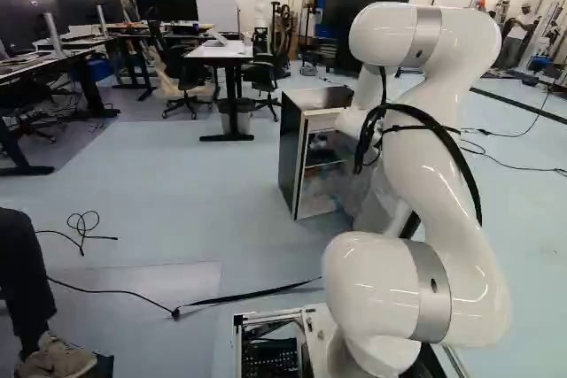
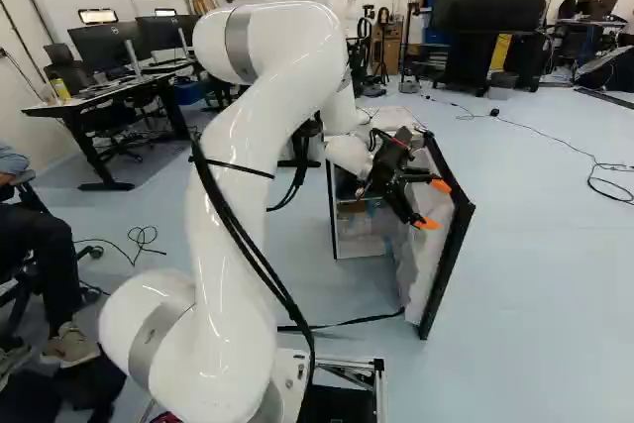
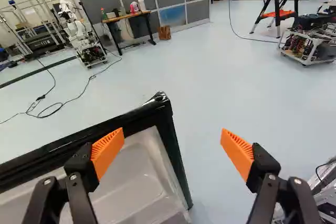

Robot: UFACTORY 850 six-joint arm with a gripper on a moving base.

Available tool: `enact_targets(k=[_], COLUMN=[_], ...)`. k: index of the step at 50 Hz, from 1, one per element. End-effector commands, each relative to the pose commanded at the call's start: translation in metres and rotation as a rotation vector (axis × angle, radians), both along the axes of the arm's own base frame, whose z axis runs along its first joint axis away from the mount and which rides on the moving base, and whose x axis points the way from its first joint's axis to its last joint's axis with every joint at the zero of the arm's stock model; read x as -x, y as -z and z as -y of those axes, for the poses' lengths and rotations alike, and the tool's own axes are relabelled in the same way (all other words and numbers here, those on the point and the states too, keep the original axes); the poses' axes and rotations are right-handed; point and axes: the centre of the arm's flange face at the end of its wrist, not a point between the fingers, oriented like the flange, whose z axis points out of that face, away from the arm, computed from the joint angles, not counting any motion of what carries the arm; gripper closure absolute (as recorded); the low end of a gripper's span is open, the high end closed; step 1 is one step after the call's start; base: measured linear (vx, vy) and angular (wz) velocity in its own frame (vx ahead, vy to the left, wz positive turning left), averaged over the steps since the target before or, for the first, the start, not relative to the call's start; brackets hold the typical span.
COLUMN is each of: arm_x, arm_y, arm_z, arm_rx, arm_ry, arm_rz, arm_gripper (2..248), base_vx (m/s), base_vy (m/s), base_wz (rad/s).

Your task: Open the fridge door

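- Left base view was the awkward one, tbh: the arm (image 1: 443, 157) blocked the gripper completely and covered most of the door, so only a pale sliver of it peeked out.
- Right base view did better, but the arm cut across the near scene and the black gripper (image 2: 433, 204) hung in front of part of the fridge (image 2: 389, 118).
- Wrist view only caught the door's upper corner and some of its inner side; the rest ran out of frame. Couldn't tell whether either finger was actually touching it.
- Stuff inside the fridge was too murky to name, just a shelf and some vague shapes.
- As for looks, it was a small boxy fridge, upright on the pale floor (image 1: 177, 210), with a dark side and a light top. It sat just right of centre in the left base view, ahead of the arm.
- Its door (image 2: 421, 269) stood swung open, black around the edge, whitish and moulded on the inside, kinda glossy along the rim.
- Fingers were spread wide, orange pads (image 3: 108, 153) well apart and nothing pinched. One finger overlapped the door's inner side in the wrist view, the other was over floor, and the black corner showed between them.
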Motion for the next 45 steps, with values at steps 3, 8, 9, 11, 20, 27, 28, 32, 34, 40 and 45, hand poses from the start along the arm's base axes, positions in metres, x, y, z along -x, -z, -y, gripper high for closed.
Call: enact_targets(k=[3, 8, 9, 11, 20, 27, 28, 32, 34, 40, 45], arm_x=[0.0, 0.003, 0.004, 0.005, 0.014, 0.021, 0.021, 0.025, 0.026, 0.031, 0.035], arm_y=[0.0, 0.0, 0.0, 0.0, 0.001, 0.0, 0.0, 0.0, 0.0, -0.001, -0.001], arm_z=[-0.001, -0.007, -0.008, -0.012, -0.031, -0.046, -0.048, -0.056, -0.06, -0.073, -0.084], arm_rx=[0.0, -0.003, -0.003, -0.004, -0.003, 0.002, 0.003, 0.008, 0.01, 0.018, 0.025], arm_ry=[-0.002, -0.01, -0.012, -0.019, -0.069, -0.121, -0.13, -0.164, -0.182, -0.237, -0.284], arm_rz=[-0.001, -0.008, -0.01, -0.015, -0.042, -0.065, -0.069, -0.081, -0.088, -0.106, -0.121], arm_gripper=[3, 3, 3, 3, 3, 3, 3, 3, 3, 3, 3], base_vx=[0.0, 0.0, 0.0, 0.0, 0.0, 0.0, 0.0, 0.0, 0.0, 0.0, 0.0], base_vy=[0.0, 0.0, 0.0, 0.0, 0.0, 0.0, 0.0, 0.0, 0.0, 0.0, 0.0], base_wz=[0.0, 0.0, 0.0, 0.0, 0.0, 0.0, 0.0, 0.0, 0.0, 0.0, 0.0])
